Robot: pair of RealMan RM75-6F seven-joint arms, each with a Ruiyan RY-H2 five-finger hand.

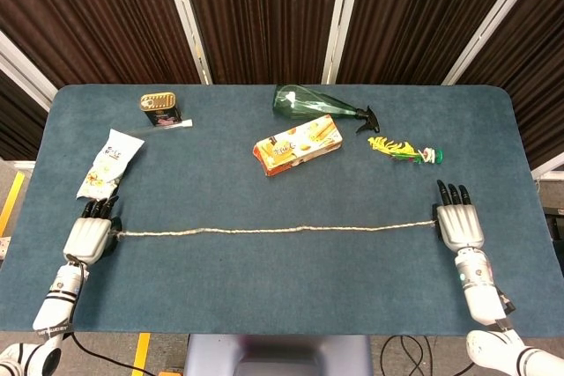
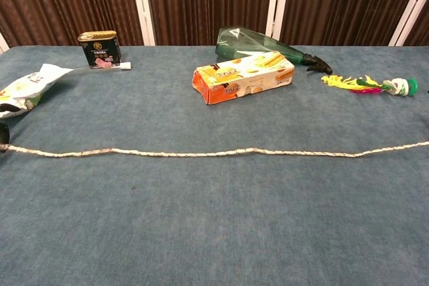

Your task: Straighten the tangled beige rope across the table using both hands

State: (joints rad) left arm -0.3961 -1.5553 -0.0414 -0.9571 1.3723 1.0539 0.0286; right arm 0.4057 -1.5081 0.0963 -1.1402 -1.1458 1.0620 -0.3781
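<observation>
A beige rope (image 2: pixel 214 153) runs across the blue worktop (image 2: pixel 221 226) from the left edge of the picture to the right edge, nearly straight, sagging slightly and rising a little toward its right end. At its left end a dark bit of the left hand (image 2: pixel 3 133) shows at the frame edge; its grip cannot be made out. Behind the rope lie a white snack bag (image 2: pixel 27 88) at far left, an upright tin (image 2: pixel 99 49), an orange biscuit box (image 2: pixel 244 76), a green spray bottle (image 2: pixel 261 43) on its side just behind the box, and a yellow feathered toy (image 2: pixel 369 84) at right.
</observation>
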